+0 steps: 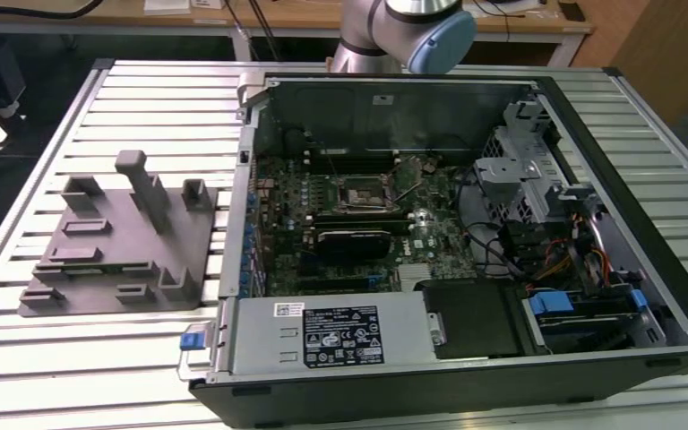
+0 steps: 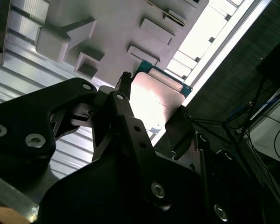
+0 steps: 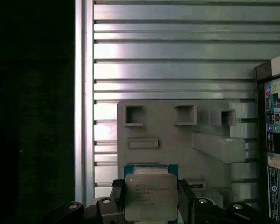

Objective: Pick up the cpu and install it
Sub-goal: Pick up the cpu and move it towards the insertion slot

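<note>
The cpu (image 3: 150, 196) is a small square chip with a pale silver top and a green rim. My gripper (image 3: 150, 207) is shut on it, one black finger (image 3: 117, 201) on each side. In the second wrist view the cpu (image 2: 155, 95) sits between the same black fingers (image 2: 122, 95) of the gripper (image 2: 154, 112). It hangs well above the grey fixture (image 3: 177, 135). The motherboard's cpu socket (image 1: 360, 193) lies inside the open computer case (image 1: 583, 134). The arm's upper joint (image 1: 410, 31) shows at the far edge of the table.
The grey fixture (image 1: 117, 242) with upright blocks stands on the slatted metal table (image 1: 81, 376), at the exterior view's left of the case. A silver power supply (image 1: 326, 336) and drive cages (image 1: 523, 170) crowd the case. The case's port panel (image 3: 275, 140) is beside the fixture.
</note>
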`<state>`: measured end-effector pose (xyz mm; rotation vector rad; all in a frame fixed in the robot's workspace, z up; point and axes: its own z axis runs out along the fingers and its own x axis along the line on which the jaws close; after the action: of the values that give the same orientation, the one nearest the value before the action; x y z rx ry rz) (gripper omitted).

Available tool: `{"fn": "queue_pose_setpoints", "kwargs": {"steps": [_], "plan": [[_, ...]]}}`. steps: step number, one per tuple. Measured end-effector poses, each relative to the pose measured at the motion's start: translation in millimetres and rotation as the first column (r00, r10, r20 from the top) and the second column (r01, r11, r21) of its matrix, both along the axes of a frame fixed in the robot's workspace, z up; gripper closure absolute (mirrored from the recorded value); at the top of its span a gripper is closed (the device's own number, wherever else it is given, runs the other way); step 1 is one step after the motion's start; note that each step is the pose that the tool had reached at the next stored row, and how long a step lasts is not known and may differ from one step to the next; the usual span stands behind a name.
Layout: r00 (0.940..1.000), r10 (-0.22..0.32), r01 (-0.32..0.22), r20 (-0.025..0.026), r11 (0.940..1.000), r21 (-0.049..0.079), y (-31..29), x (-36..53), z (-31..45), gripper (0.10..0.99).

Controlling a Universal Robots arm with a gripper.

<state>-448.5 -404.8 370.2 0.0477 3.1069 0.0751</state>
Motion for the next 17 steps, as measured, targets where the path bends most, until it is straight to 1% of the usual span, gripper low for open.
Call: {"fn": "queue_pose_setpoints", "kwargs": {"steps": [4, 7, 13, 17], "plan": [[1.0000, 0.000, 0.000, -0.0003, 1.0000, 0.000, 0.0, 0.0, 0.3, 0.545], [1.0000, 0.000, 0.000, -0.0004, 1.0000, 0.000, 0.0, 2.3, 0.3, 0.545], [1.0000, 0.000, 0.000, -0.0004, 1.0000, 0.000, 0.0, 14.3, 0.3, 0.545], [1.0000, 0.000, 0.000, -0.0003, 1.0000, 0.000, 0.0, 24.9, 0.2, 0.545]]}}
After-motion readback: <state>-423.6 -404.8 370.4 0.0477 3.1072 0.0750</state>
